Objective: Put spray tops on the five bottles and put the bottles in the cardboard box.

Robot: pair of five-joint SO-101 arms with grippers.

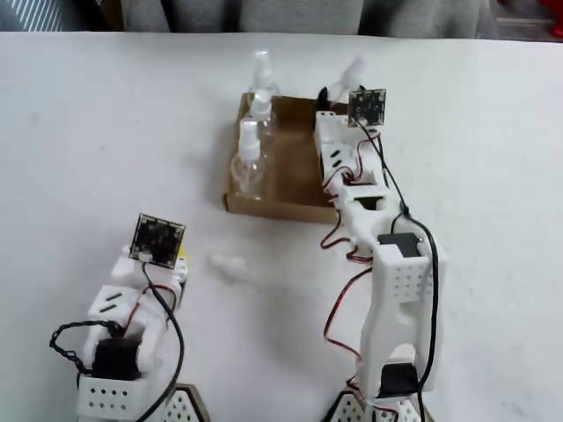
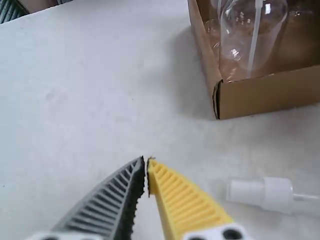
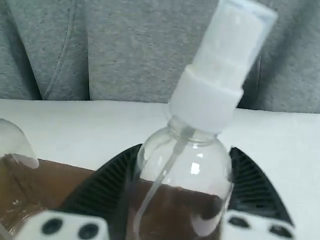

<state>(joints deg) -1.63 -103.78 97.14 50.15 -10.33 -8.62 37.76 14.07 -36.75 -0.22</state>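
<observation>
A: Where is the right gripper?
B: At the far right corner of the shallow brown cardboard box. Its black jaws are clamped on either side of a clear plastic bottle. That bottle wears a white spray top and leans a little to one side
A: And from the high view?
B: The held bottle's top pokes out beyond that arm's wrist camera, by the box's far edge. I cannot tell whether its base touches the box floor
A: What else is in the box?
B: Three capped bottles, clear with white tops, upright in a row along its left wall
A: And the left gripper?
B: On the near left of the white table, well apart from the box. Its grey finger and yellow finger meet at the tips with nothing between them
A: Anything lying loose?
B: One loose white spray top with a thin tube, on its side on the table. It lies just beside the yellow finger, between the left gripper and the box's near wall
</observation>
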